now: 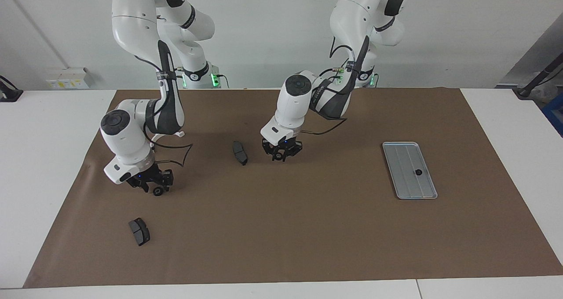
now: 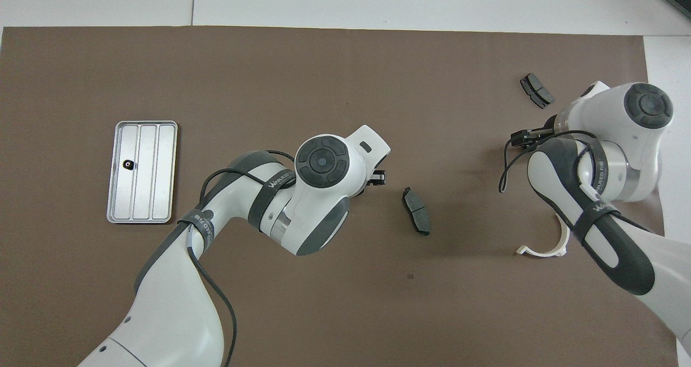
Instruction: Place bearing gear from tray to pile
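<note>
Worktop (image 1: 506, 114), brown mat (image 1: 308, 228): inspected.

Tray (image 1: 404, 176): 1, lying toward the left arm's end of the worktop, holding 1 gear (image 1: 418, 172).

Bracket (image 2: 561, 237): 1, white half-ring, near the right arm's end.

Brake pads: 2, 1 mid-mat (image 1: 239, 153) and 1 toward the corner at the right arm's end (image 1: 139, 231).

My left tool (image 1: 281, 151) hangs over the mat's middle, beside the mid-mat pad; its fingers are apart. My right tool (image 1: 154, 187) is low near the right arm's end, with a second gear (image 1: 157, 192) at its tip. I cannot tell whether that gear is clamped or released.

Gears seen: 2. No pile is formed yet. My judgement: 1 delivery is near done, and the tray gear is left.
</note>
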{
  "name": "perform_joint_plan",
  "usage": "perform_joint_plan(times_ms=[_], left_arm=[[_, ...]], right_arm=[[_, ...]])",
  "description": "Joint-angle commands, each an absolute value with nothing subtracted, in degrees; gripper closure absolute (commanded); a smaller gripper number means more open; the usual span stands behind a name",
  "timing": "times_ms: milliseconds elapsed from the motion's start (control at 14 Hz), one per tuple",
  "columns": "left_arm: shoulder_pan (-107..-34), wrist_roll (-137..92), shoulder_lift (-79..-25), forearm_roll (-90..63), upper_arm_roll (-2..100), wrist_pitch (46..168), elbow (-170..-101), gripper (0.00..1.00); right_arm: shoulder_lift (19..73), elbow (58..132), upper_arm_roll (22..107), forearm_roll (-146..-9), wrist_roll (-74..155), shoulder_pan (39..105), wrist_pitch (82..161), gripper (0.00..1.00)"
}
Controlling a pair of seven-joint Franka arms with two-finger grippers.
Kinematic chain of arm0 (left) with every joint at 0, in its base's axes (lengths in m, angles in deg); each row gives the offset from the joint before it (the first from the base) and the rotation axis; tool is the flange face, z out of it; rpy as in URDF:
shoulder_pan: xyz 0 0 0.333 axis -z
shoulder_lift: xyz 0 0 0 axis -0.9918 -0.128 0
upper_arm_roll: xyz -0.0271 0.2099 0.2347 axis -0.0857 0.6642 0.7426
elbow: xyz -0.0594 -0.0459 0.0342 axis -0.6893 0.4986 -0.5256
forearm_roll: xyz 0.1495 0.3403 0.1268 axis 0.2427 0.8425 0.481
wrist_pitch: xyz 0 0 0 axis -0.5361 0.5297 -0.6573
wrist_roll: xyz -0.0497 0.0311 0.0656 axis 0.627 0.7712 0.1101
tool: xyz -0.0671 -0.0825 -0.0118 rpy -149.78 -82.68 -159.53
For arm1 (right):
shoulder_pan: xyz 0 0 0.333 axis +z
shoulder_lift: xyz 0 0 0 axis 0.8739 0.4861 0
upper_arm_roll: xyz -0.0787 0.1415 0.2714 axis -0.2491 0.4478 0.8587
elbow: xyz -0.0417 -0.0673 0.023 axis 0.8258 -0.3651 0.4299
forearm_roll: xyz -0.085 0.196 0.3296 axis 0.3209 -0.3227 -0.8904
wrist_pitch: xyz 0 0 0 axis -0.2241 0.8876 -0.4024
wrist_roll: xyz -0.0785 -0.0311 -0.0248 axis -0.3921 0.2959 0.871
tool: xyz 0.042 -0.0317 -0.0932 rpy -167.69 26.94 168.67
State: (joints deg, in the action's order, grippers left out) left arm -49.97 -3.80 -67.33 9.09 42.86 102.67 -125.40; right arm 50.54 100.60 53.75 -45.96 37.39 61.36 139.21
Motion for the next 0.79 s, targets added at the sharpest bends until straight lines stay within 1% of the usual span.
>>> perform_joint_plan(times_ms=[0, 143, 286, 501, 716], left_arm=[[-50.5, -4.1, -67.9, 8.2, 43.6, 103.4, -124.1, 0.00], [-53.0, -4.6, -67.6, 8.3, 43.8, 102.4, -123.8, 0.00], [-58.1, -5.2, -66.8, 8.4, 43.7, 101.6, -123.8, 0.00], [-65.8, -8.8, -65.5, 8.4, 43.8, 98.0, -124.3, 0.00], [-74.0, -16.6, -64.5, 8.4, 43.8, 93.7, -125.2, 0.00]], right_arm=[[44.7, 100.5, 54.5, -47.1, 37.6, 62.1, 133.8, 0.00], [42.2, 99.6, 54.5, -47.2, 36.4, 64.6, 129.9, 0.00], [40.8, 98.7, 54.6, -47.2, 30.2, 68.0, 126.5, 0.00], [40.8, 98.7, 54.6, -47.2, 22.8, 75.5, 127.0, 0.00], [42.7, 98.7, 54.6, -49.9, 19.2, 82.0, 130.7, 0.00]])
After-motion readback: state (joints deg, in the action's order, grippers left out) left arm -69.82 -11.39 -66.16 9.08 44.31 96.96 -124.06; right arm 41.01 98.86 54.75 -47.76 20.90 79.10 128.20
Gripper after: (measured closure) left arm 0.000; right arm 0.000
